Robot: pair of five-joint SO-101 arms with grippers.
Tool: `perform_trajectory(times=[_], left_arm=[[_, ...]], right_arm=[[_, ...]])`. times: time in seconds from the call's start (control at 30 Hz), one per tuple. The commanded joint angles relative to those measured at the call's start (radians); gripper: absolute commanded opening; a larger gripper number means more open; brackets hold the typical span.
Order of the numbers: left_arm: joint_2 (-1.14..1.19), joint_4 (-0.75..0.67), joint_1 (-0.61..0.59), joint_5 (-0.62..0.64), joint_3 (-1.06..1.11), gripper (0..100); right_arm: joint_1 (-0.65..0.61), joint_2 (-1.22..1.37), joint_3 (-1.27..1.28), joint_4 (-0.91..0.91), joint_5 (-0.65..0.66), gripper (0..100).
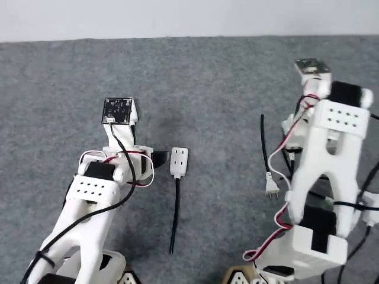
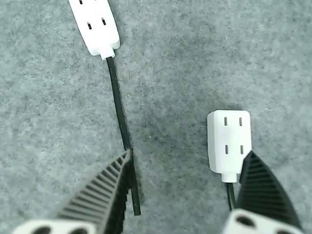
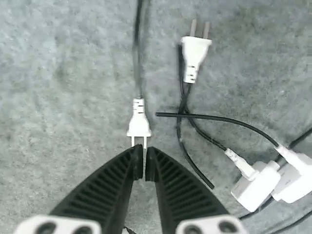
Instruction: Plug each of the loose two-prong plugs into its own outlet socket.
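The farther socket block [image 2: 93, 27] runs off the frame edge, well beyond the left gripper [image 2: 189, 155]. The nearer socket block [image 2: 229, 141] has its cord end hidden behind one finger [image 2: 258, 185]. The plug [image 3: 139, 122] lies on the table, well below the right gripper [image 3: 145, 148] fingertips [image 3: 131, 163]. Beside those fingers, two white adapters [image 3: 253, 187] lie, the right one cut by the edge.

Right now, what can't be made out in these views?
Left wrist view: far outlet socket is cut off by the frame edge.
Left wrist view: near outlet socket, cord end hidden behind a finger of the left gripper.
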Motion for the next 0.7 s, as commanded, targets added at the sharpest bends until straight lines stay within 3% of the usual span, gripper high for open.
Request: perform_trajectory(times=[0.0, 0.2, 0.47, 0.67], left_arm=[[-0.031, -0.023, -0.008, -0.009, -0.007, 33], [-0.028, -0.023, -0.008, -0.009, -0.007, 33], [-0.028, -0.100, -0.002, -0.011, 0.030, 33], [-0.031, -0.101, -0.003, -0.011, 0.031, 33]], right_arm=[[0.038, -0.008, 0.077, -0.007, 0.014, 7.6], [0.125, 0.041, 0.374, -0.263, 0.081, 9.9], [0.231, -0.166, 0.660, -0.286, 0.324, 6.4], [0.361, -0.295, 0.832, -0.466, 0.460, 6.6]])
